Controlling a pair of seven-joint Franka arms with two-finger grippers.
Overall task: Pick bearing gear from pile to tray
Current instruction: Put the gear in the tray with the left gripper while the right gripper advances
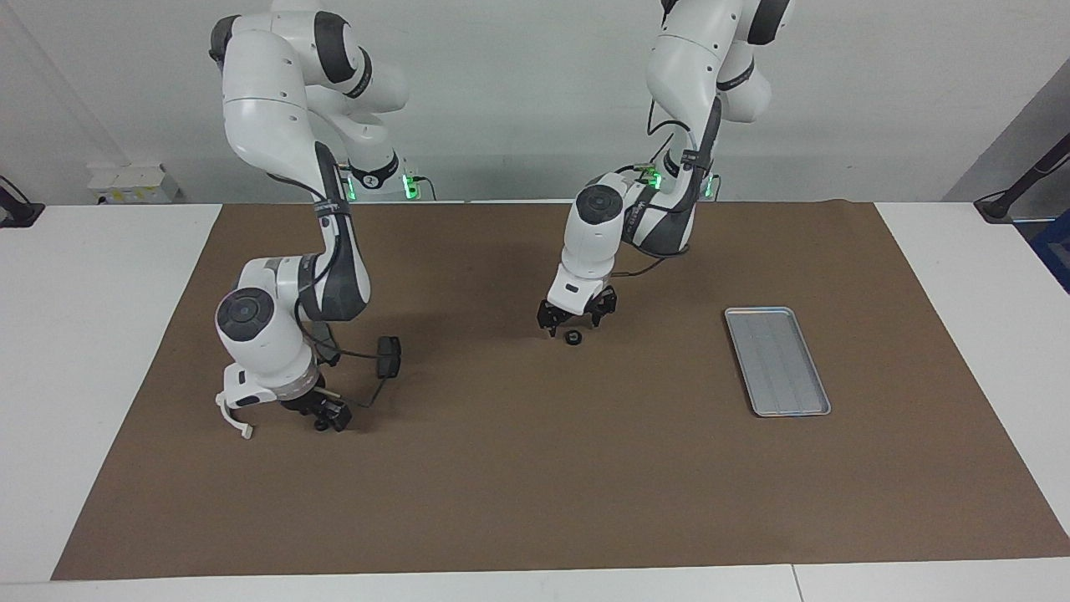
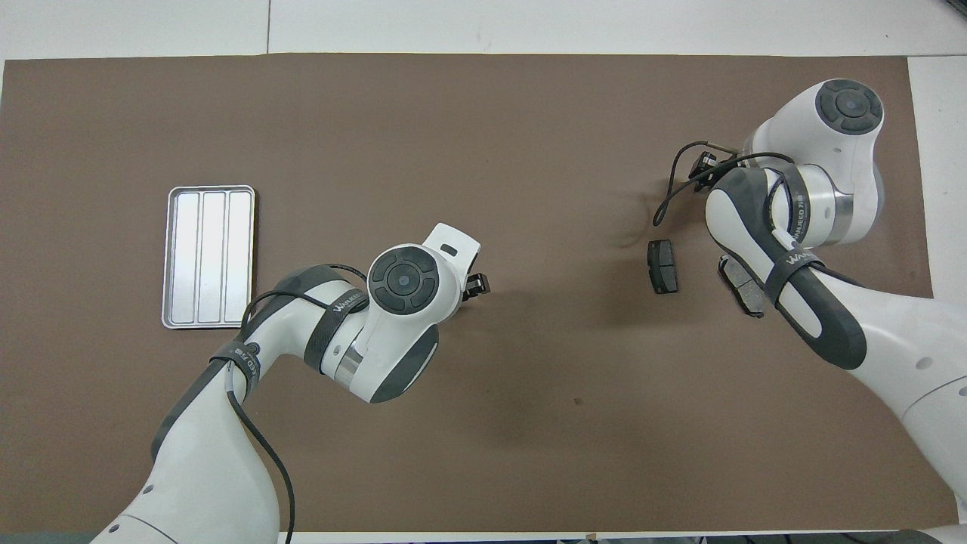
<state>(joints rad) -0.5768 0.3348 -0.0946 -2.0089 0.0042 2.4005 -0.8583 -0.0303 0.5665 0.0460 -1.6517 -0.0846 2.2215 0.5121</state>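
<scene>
A small black round bearing gear (image 1: 573,337) lies on the brown mat (image 1: 535,485) near the table's middle. My left gripper (image 1: 573,322) hangs open just above it, one fingertip on either side. The left hand hides that gear in the overhead view. My right gripper (image 1: 324,414) is low at the pile, at the right arm's end of the table, against another small black round piece (image 1: 318,425). The grip there does not show. The silver ridged tray (image 1: 777,359) (image 2: 210,257) lies empty toward the left arm's end.
Two dark brake pads lie in the pile: one brake pad (image 2: 663,266) (image 1: 389,355) in the open, the other brake pad (image 2: 744,285) half under the right arm. A white curved piece (image 1: 234,414) shows beside the right wrist. A black cable (image 2: 668,200) loops off the right hand.
</scene>
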